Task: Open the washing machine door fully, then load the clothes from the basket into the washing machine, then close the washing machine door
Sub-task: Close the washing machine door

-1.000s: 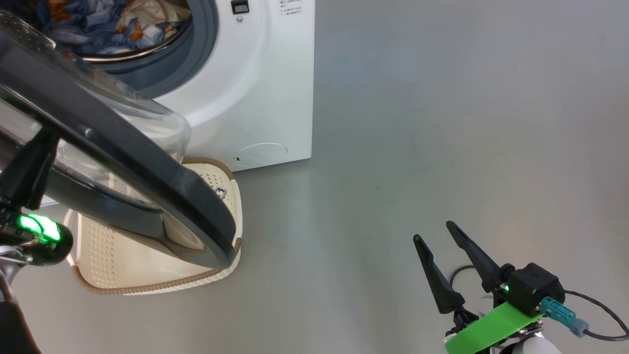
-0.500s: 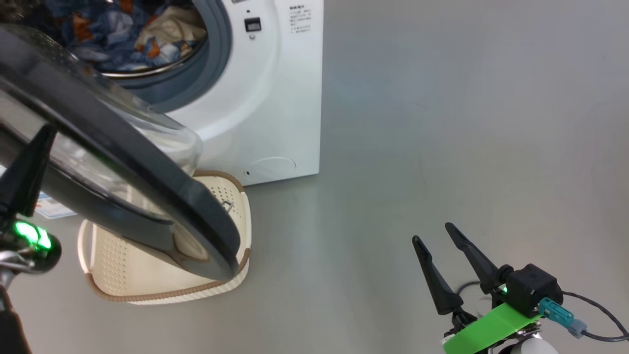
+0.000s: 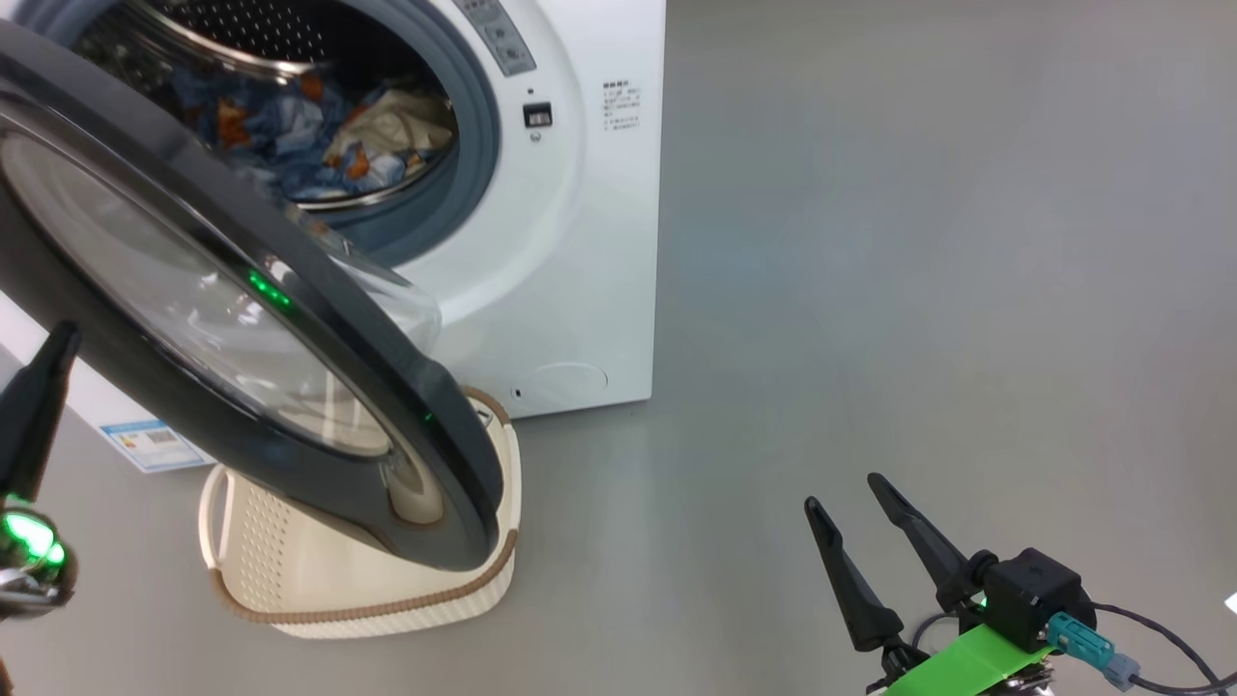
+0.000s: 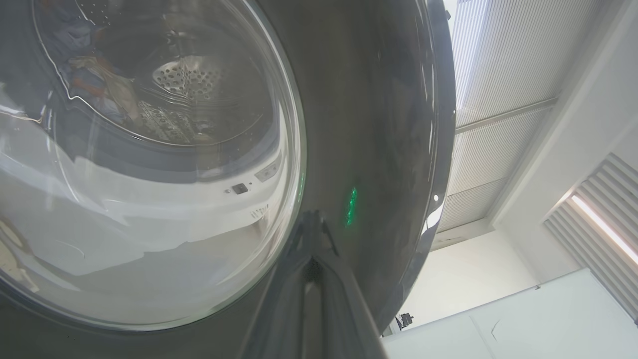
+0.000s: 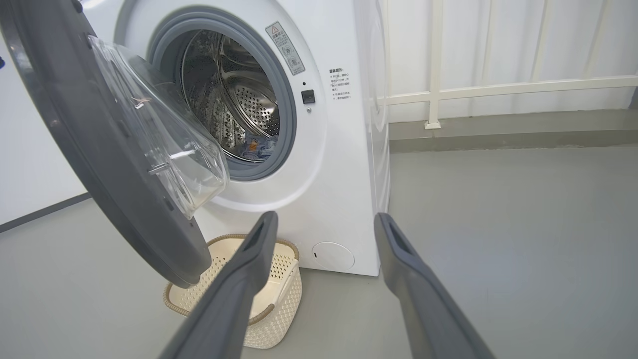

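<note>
I see my left pincer (image 4: 311, 264) pressed together, tips at washing machine door (image 3: 290, 300) rim, frame left; right pincer (image 3: 841, 491) spread, lower right. Clothes (image 3: 309, 135) inside washing machine (image 3: 580, 242), upper left. Basket (image 3: 387, 609) under door.

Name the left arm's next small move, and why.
Probably open the shut left gripper at the washing machine door. The clothes lie in the drum, the basket looks empty, and the door stands half open with the gripper's tips at its black rim.
</note>
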Available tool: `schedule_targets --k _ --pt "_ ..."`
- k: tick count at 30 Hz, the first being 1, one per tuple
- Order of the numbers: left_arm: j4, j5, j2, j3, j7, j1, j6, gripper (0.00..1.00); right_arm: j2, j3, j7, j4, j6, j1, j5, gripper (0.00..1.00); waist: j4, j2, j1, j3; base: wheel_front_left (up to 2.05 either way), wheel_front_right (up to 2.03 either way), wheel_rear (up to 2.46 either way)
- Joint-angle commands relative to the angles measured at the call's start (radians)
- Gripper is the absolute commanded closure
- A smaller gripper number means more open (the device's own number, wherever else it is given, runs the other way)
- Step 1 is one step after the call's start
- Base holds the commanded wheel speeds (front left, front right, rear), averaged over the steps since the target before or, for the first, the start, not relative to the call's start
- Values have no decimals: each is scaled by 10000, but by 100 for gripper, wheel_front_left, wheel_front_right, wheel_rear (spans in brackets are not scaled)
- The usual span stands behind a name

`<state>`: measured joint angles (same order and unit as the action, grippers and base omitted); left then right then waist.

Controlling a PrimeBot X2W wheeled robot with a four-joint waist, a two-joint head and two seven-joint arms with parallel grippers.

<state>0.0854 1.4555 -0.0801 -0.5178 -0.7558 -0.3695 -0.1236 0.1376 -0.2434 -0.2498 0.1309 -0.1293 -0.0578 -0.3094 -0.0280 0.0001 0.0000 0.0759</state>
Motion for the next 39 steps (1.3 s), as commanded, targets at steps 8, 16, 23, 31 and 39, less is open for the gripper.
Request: schedule_targets --k 8,16,23,31,39 --pt "-1596 -1193 -836 448 1159 1053 -70 100 -53 -170 -120 -227 -14 189 43 0 -23 -1 0 -515 0 0 0" --pt "-2426 -3437 -2210 2387 4354 2268 -70 0 -92 -89 -120 -292 -14 307 76 0 -32 -1 0 -596 0 0 0" --pt "-1513 -6456 -3882 4285 8146 3267 -70 0 -119 55 -120 -408 -14 423 119 0 11 -1 0 -640 0 0 0" --pt "-530 -8869 -3980 4969 9950 3616 242 0 -135 161 -120 -503 -14 563 179 0 94 -1 0 -715 0 0 0" --pt "-1056 -10106 -3354 5002 10162 4162 790 0 -173 185 -120 -575 -14 605 221 0 91 -1 0 -708 0 0 0"
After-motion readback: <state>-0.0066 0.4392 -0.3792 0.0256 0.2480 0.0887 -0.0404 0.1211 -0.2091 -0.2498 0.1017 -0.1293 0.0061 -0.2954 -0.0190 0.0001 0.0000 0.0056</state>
